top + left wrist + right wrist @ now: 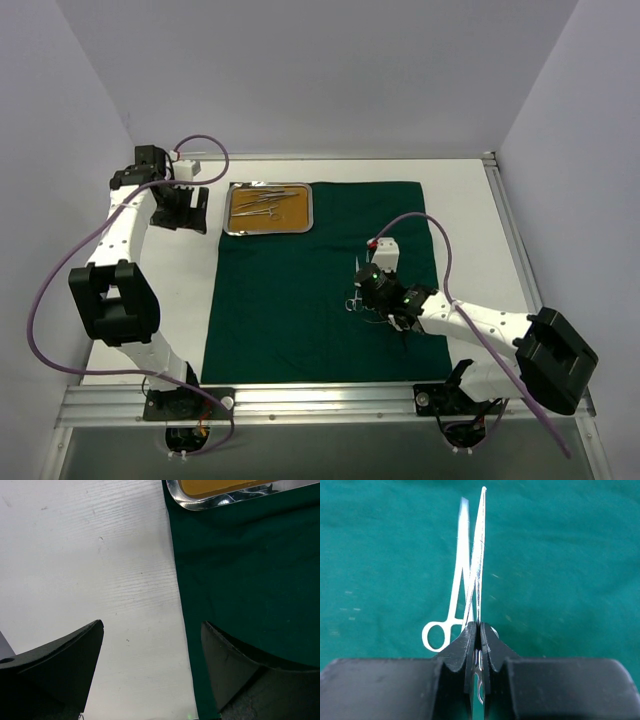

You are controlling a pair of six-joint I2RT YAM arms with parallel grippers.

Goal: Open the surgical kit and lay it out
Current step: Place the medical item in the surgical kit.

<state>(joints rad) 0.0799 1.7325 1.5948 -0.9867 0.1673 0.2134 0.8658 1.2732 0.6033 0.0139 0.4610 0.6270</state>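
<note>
One green cloth (290,300), white table (470,205)

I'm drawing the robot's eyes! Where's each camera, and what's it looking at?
Top: above and behind, looking down at the green cloth; both arms show.
Left wrist: looks down at cloth edge and tray corner; open left tool shows.
Right wrist: looks down at cloth; shut right tool grips a clamp.
Both wrists see the cloth.

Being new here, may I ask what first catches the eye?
A dark green cloth wrap lies spread over the white table. Above its right half, the right gripper is shut on a ring-handled metal clamp; a rectangular steel tray with orange-brown inside sits on its far-left corner.
</note>
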